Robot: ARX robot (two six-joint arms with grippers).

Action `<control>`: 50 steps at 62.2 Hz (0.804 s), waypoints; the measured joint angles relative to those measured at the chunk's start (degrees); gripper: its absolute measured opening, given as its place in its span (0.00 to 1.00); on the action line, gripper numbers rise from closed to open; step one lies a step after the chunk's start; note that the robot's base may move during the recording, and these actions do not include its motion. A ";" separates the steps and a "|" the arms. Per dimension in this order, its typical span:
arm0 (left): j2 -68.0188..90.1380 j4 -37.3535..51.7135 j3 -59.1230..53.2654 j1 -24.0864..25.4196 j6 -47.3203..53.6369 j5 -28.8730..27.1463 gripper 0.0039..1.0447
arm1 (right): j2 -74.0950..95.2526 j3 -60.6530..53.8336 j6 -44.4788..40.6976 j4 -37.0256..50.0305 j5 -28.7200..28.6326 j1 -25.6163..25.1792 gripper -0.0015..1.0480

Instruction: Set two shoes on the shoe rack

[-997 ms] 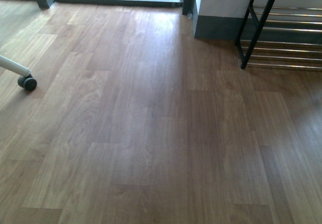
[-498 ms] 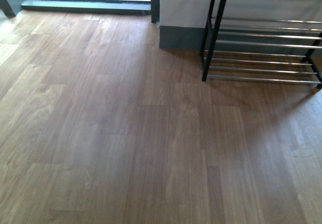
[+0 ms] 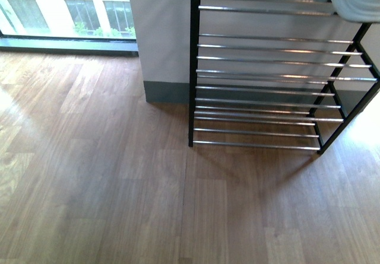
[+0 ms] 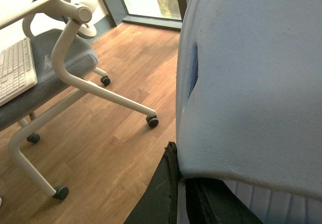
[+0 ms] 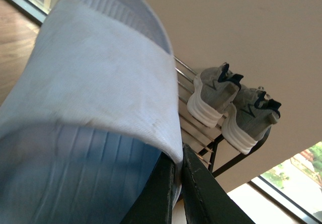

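Front view gives me the shoe rack (image 3: 261, 68) standing on the wood floor (image 3: 89, 187) against a pale wall, its chrome bars bare on the lower tiers; a pale shape pokes in at the top right corner, too cropped to name. On my left wrist view, the left gripper (image 4: 181, 194) has its jaws clamped on a pale blue slide (image 4: 251, 83), with an office chair (image 4: 55, 68) beyond. My right wrist view shows the right gripper (image 5: 178, 194) pinching the other slide (image 5: 100, 93), and the grey sneakers (image 5: 234, 105) sit side by side on a rack tier behind it.
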 joint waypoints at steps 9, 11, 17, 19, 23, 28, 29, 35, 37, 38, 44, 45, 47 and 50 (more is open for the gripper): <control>-0.04 0.00 0.04 0.00 0.00 -0.07 0.01 | 0.00 0.07 0.00 0.00 -0.02 0.00 0.01; -0.04 0.00 0.04 0.00 0.00 -0.04 0.01 | 0.02 0.07 0.00 0.00 -0.02 0.00 0.01; -0.04 0.00 0.04 0.00 0.00 -0.07 0.01 | 0.02 0.07 0.00 0.00 -0.02 0.00 0.01; -0.04 0.00 0.04 0.00 0.00 -0.07 0.01 | 0.02 0.07 0.00 0.00 0.00 0.00 0.01; -0.02 -0.02 0.04 0.00 0.00 -0.04 0.01 | 0.02 0.07 0.00 0.00 -0.02 0.00 0.01; -0.04 -0.02 0.04 0.00 0.00 -0.07 0.01 | 0.02 0.07 0.00 0.00 -0.04 0.00 0.01; -0.04 -0.02 0.04 0.00 -0.02 -0.07 0.01 | 0.02 0.07 0.00 0.00 -0.04 0.00 0.01; -0.02 -0.02 0.02 0.00 0.00 -0.07 0.01 | 0.04 0.07 -0.02 0.00 0.00 0.00 0.01; -0.02 -0.02 0.04 0.00 0.00 -0.04 0.01 | 0.04 0.07 0.00 0.00 0.00 0.00 0.01; -0.02 -0.02 0.02 0.00 0.00 0.00 0.01 | 0.02 0.07 0.00 0.00 -0.02 0.00 0.01; -0.04 -0.02 0.04 0.00 0.00 0.00 0.01 | 0.07 0.04 0.00 0.00 0.20 0.00 0.01; -0.02 -0.02 0.04 0.00 0.00 -0.02 0.01 | 0.13 0.02 0.00 -0.02 0.20 0.00 0.01; -0.02 -0.02 0.04 0.00 0.00 -0.02 0.01 | 0.13 0.02 0.00 -0.02 0.17 0.00 0.01; -0.02 -0.02 0.04 0.00 0.00 0.02 0.01 | 0.07 0.02 0.00 0.00 0.02 0.00 0.01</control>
